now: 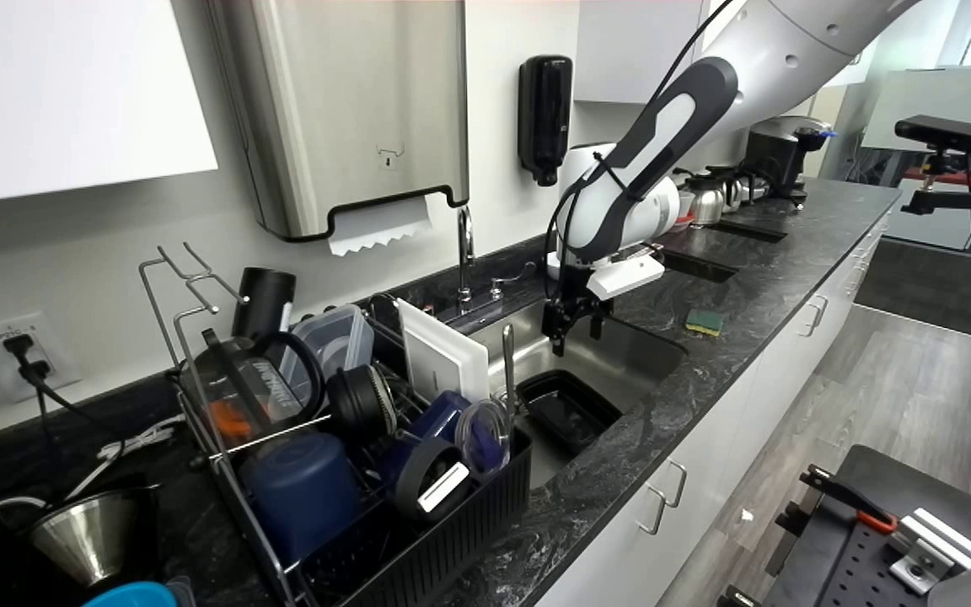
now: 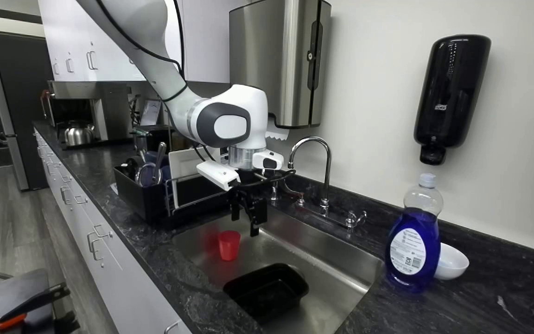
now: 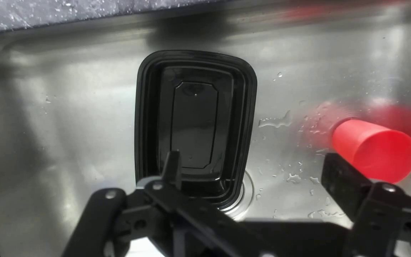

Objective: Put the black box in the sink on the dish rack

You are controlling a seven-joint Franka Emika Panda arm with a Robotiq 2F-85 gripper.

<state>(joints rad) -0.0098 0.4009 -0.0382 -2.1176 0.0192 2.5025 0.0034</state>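
- The black box [image 3: 195, 125] is seen down in the sink [image 3: 84, 114], with its open side turned up.
- Part of the drain ring [image 3: 249, 194] is hidden by the box.
- A red cup [image 3: 385, 153] is also seen in the sink, apart from the box.
- The gripper [image 2: 244, 225] is held up over the sink, and its fingers [image 3: 344, 185] are spread wide.
- The dish rack [image 1: 485, 510] is set next to the sink and is filled with things, a blue cup [image 1: 304, 497] among them.
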